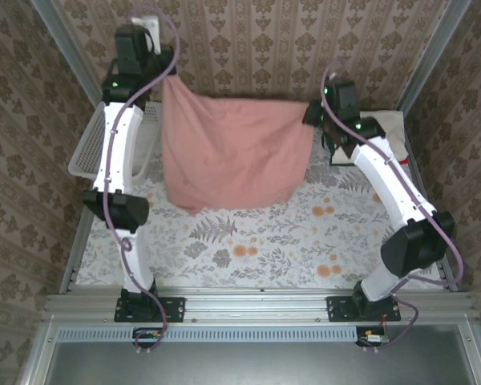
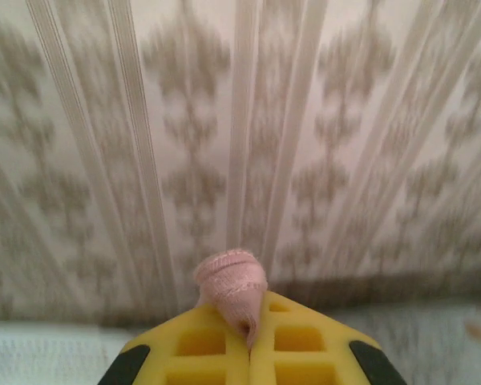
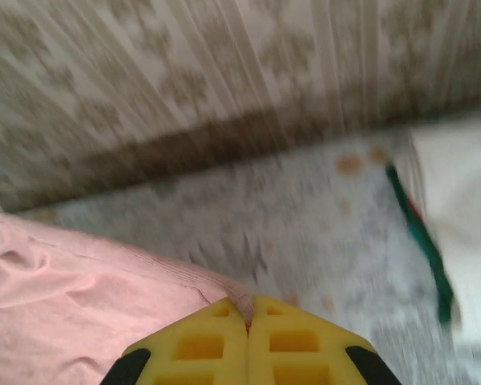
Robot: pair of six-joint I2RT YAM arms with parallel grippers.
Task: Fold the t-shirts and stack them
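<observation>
A dusty-pink t-shirt [image 1: 228, 152] hangs spread in the air over the back of the table, held up at its two top corners. My left gripper [image 1: 167, 79] is shut on the left corner; a rolled bit of pink hem [image 2: 231, 282] pokes out between its yellow fingers [image 2: 200, 341]. On the right, my right gripper [image 1: 314, 110] is shut on the other corner, and the pink cloth [image 3: 80, 297] runs off to the left from its yellow fingers [image 3: 301, 341]. A folded stack of t-shirts [image 1: 389, 128], cream [image 3: 465, 216] on top with a green edge [image 3: 421, 241], lies at the back right.
A white lattice basket [image 1: 92, 148] stands at the left edge of the table, behind my left arm. The floral tablecloth [image 1: 264, 241] covers the table in front of the hanging shirt. Patterned walls close in the back and both sides.
</observation>
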